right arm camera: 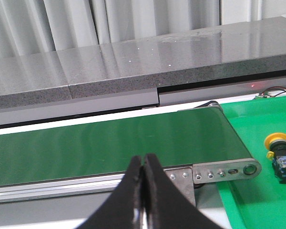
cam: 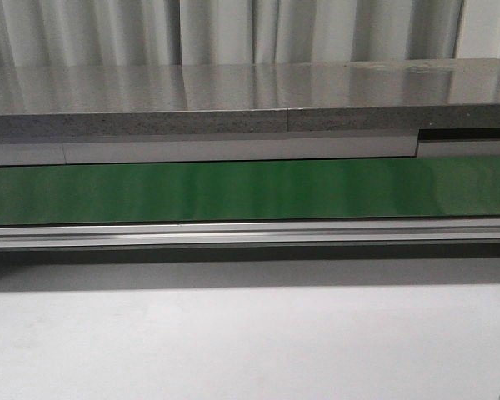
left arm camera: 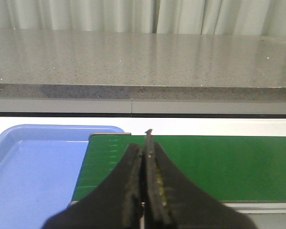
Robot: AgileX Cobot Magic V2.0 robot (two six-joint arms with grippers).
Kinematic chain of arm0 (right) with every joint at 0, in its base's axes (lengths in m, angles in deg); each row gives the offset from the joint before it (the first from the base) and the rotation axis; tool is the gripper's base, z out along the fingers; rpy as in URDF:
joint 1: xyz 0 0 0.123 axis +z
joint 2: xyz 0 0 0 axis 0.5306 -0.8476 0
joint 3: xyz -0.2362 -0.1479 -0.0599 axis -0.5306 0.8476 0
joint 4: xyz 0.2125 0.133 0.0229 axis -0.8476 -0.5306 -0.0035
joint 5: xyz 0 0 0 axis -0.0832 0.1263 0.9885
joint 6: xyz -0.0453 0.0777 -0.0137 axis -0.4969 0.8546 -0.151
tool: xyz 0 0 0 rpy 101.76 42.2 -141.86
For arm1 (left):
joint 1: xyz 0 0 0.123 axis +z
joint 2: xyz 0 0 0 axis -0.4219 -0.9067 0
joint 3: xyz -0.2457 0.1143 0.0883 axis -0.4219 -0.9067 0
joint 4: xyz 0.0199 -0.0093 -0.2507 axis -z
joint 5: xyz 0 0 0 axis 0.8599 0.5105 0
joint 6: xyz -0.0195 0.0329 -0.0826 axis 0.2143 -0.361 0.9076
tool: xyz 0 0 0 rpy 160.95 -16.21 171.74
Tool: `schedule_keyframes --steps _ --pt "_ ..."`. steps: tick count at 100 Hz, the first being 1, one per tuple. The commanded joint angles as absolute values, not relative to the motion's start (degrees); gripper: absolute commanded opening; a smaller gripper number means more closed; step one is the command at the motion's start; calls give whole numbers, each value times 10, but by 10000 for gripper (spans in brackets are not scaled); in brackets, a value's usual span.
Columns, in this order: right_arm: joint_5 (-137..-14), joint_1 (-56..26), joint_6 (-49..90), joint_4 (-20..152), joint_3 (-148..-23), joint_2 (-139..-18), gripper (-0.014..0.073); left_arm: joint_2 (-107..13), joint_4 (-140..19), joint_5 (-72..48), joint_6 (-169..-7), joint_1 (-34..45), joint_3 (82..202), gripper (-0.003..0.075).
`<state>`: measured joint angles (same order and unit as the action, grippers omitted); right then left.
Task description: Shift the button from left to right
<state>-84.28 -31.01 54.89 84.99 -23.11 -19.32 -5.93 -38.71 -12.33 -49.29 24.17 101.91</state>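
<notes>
Both hands closed, holding nothing: left hand (left arm camera: 144,191) & right hand (right arm camera: 144,191) hovering in front of conveyor belt (cam: 250,190). Risk: button (right arm camera: 281,156) is already lying in green tray (right arm camera: 257,205) by desk's right edge, so left hand may be searching for nothing.

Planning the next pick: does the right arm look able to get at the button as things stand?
Probably yes. The button lies uncovered on the green tray past the end of the conveyor belt, nothing beside it. The right gripper is shut, so it must open first.
</notes>
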Motion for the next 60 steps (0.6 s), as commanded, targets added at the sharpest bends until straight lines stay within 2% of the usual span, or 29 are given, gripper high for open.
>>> schedule_keyframes --steps 1,43,60 --pt "-888 -309 546 856 -240 -182 -67 -63 -392 -168 -494 236 1035 -20" --pt "-888 -309 546 856 -240 -182 -67 -63 -385 -172 -494 236 1033 -20" --pt "-888 -309 546 856 -240 -182 -67 -39 -379 -203 -494 236 990 -20"
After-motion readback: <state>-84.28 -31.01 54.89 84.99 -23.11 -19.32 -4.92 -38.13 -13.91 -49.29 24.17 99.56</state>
